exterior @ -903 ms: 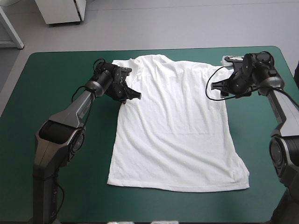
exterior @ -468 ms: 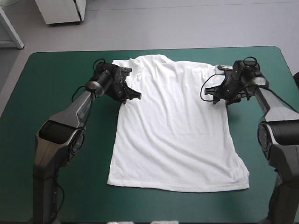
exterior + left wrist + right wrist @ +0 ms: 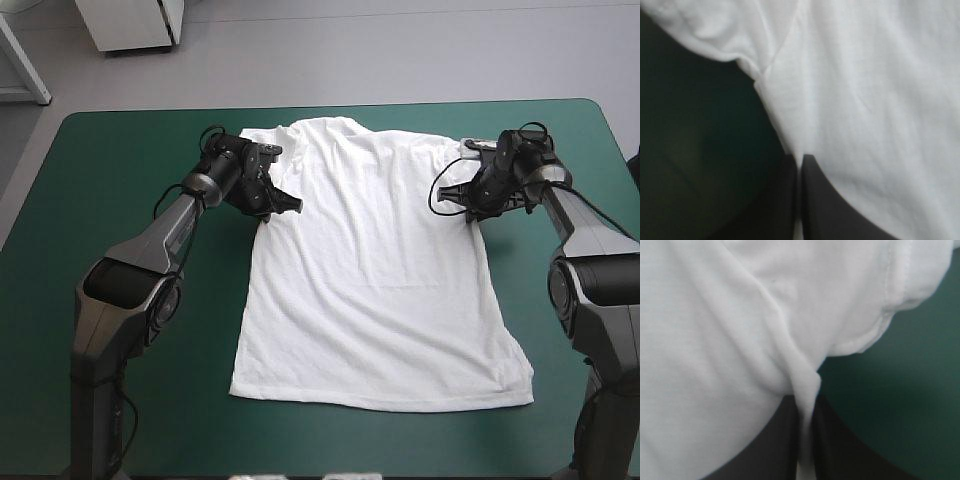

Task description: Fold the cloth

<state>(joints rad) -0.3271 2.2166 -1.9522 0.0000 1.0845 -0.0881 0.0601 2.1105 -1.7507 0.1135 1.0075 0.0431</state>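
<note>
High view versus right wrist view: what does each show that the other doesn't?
Only the high view shows the whole T-shirt spread flat, with the left end effector at its other sleeve. Only the right wrist view shows a fabric ridge pinched in the right end effector, and the sleeve's stitched hem. Both show white cloth on the teal-green table.

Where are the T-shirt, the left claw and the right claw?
T-shirt (image 3: 380, 290), high view, middle of its body.
left claw (image 3: 800, 159), left wrist view, between its fingertips.
right claw (image 3: 807, 402), right wrist view, between its fingertips.
</note>
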